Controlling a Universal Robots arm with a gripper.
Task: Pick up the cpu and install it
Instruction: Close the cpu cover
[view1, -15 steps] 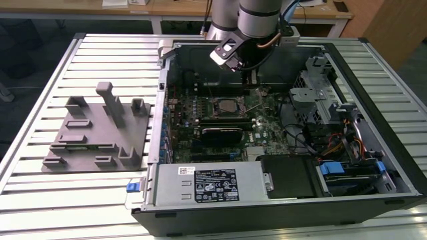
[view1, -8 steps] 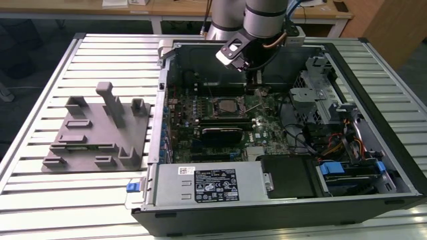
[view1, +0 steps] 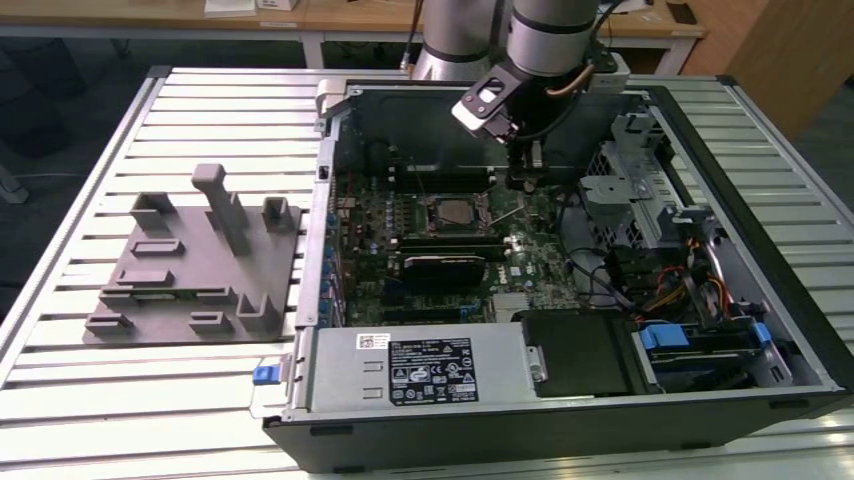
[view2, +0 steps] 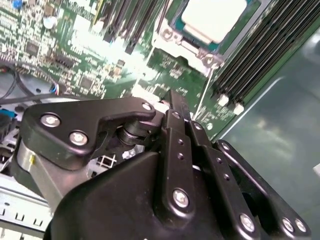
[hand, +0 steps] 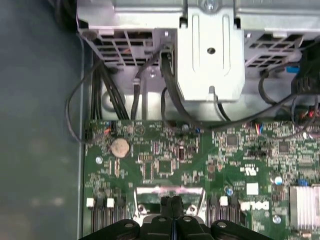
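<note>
— Slatted metal desk (view1: 80, 400), with an open computer case (view1: 561, 438) lying flat on it. Where's the cpu (view1: 455, 212)?

— Inside the case, sitting in the socket in the middle of the green motherboard (view1: 534, 250). Its silvery top plate faces up. In the second wrist view the cpu (view2: 215, 17) has a metal frame along its edge.

— And the gripper (view1: 522, 183)?

— It hangs from the arm (view1: 547, 40) over the board, near the socket on the exterior view's right and apart from the chip. In the first wrist view the gripper (hand: 171, 202) is clenched, black fingertips meeting, with nothing between them. I cannot tell whether the tips touch the board.

— Anything else around?

— A round coin battery (hand: 120, 146) and a metal drive cage (hand: 210, 55) beyond the fingertips. A grey moulded fixture (view1: 187, 270) stands on the desk on the exterior view's left of the case, well apart from the arm.
</note>
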